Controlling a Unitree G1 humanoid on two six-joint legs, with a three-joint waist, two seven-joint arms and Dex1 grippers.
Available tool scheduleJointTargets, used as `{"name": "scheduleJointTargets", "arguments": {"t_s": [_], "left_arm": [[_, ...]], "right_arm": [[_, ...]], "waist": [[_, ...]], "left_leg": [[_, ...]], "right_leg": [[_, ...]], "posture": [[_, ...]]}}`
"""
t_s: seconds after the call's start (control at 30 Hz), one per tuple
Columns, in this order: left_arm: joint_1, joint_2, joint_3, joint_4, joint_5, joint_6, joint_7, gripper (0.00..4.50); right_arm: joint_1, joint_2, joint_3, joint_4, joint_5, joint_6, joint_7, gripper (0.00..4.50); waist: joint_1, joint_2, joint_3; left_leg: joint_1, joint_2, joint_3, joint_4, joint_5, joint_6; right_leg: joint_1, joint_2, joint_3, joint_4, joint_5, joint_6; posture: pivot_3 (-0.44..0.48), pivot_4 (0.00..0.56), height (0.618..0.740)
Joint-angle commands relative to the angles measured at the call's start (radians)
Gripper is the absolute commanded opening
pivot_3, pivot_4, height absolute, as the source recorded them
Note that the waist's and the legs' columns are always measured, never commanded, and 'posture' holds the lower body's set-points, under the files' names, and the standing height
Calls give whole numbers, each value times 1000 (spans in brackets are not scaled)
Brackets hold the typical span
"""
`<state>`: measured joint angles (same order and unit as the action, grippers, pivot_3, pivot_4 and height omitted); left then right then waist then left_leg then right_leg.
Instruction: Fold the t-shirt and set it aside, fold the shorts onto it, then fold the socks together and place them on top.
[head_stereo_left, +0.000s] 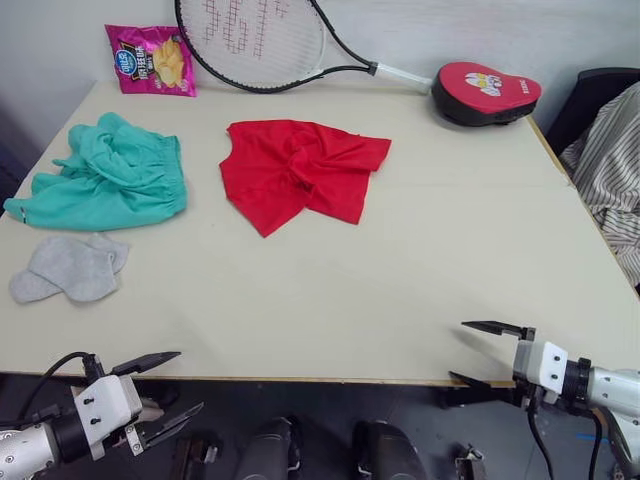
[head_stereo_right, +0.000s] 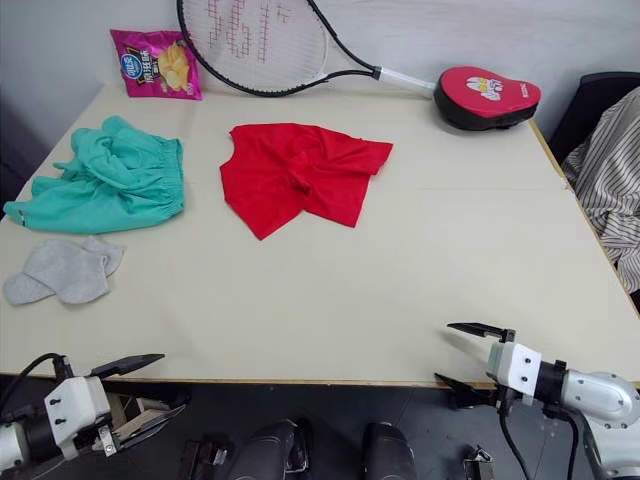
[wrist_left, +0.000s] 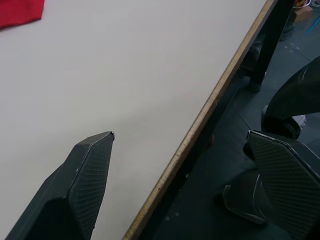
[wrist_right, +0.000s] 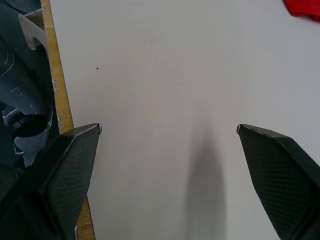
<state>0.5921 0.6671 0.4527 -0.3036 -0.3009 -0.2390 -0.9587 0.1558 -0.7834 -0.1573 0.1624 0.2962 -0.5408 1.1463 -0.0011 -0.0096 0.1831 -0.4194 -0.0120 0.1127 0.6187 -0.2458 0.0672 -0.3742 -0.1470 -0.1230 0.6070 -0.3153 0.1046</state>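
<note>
garments unfolded, nothing stacked yet. far left: shorts (head_stereo_left: 108, 173) lie bunched near the table's left edge, with a snack bag (head_stereo_left: 152, 59) beyond them at the far edge. just near of the shorts, socks (head_stereo_left: 72, 268) lie overlapping, close to the left edge. left gripper (head_stereo_left: 160, 393) hangs at the near edge of the table (head_stereo_left: 400, 290), jaws wide, holding nothing. centre, towards the far side: t-shirt (head_stereo_left: 298, 168) lies crumpled and twisted, one sleeve pointing right, well apart from both grippers. beyond it a racket (head_stereo_left: 262, 40) and a red case (head_stereo_left: 484, 92) rest along the far edge. right gripper (head_stereo_left: 482, 353) sits at the near right edge, jaws wide, empty.

risks, as judged: the t-shirt is knotted on itself, so a pinch may catch several layers and fold it unevenly. a long reach across the table is required. dragging the shirt leftwards could disturb the shorts. the socks sit close to the edge and could be swept off by the left arm.
</note>
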Motion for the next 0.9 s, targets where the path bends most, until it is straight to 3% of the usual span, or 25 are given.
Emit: {"name": "scheduleJointTargets", "arguments": {"t_s": [0.03,0.17,0.3,0.4,0.5,0.67,0.9], "left_arm": [[5,6,19,-74,-39,39,16,4500],[-16,25,24,-132,-124,149,16,4500],[-99,77,22,-171,-230,335,41,4500],[-288,127,-21,-165,-267,524,152,4500],[-528,141,-129,-103,-196,626,245,4500],[-951,49,-409,166,35,690,366,4500],[-1246,-78,-567,603,228,616,417,4500]], "right_arm": [[0,7,7,-5,4,-2,-3,4449],[-21,13,18,-20,9,20,-11,4449],[-143,44,52,-145,42,176,-83,4449],[-325,81,126,-217,11,372,-151,4449],[-515,150,215,-187,-69,499,-219,4449],[-865,317,386,155,-347,552,-390,4449],[-1169,466,421,672,-461,519,-558,4449]], "waist": [[0,0,0],[0,0,0],[-4,1,0],[-3,4,2],[2,4,2],[-1,3,2],[-11,3,2]], "left_leg": [[0,0,0,0,0,0],[0,0,0,0,2,-3],[0,0,0,2,2,-3],[1,1,0,4,2,-4],[1,1,0,6,3,-5],[-2,0,0,10,5,-7],[-5,3,5,10,8,-2]], "right_leg": [[0,0,0,0,0,0],[0,0,0,0,0,0],[0,0,1,3,0,0],[-1,0,3,8,0,0],[-2,0,3,11,-1,-2],[-4,4,1,19,-1,-1],[-5,15,-1,17,-1,-1]], "posture": [[0,150,740],[0,150,740],[0,150,740],[0,150,740],[0,150,740],[0,150,740],[0,150,740]]}}
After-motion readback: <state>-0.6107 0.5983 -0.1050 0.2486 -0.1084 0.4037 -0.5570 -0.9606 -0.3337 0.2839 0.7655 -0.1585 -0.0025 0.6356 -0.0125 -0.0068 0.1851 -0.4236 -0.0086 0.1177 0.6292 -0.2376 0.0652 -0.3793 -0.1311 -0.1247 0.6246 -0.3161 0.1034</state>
